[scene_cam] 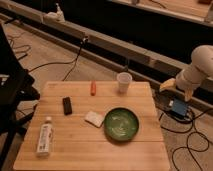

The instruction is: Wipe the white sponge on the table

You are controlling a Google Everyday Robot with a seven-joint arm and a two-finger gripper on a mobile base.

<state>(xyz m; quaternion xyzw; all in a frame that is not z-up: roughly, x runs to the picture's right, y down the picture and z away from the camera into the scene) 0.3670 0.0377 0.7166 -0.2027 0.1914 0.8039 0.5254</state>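
Observation:
The white sponge (94, 118) lies flat near the middle of the light-wood table (75, 145), just left of a green plate (121, 124) and touching or almost touching its rim. My arm enters from the right edge. My gripper (172, 86) hangs beyond the table's far right corner, above the floor, well away from the sponge and holding nothing that I can see.
A white paper cup (124, 81) stands at the back right of the table, an orange item (93, 88) at the back middle, a black block (67, 105) left of centre, a white labelled bottle (45, 136) lying at front left. Cables and a blue box (178, 106) lie on the floor at right.

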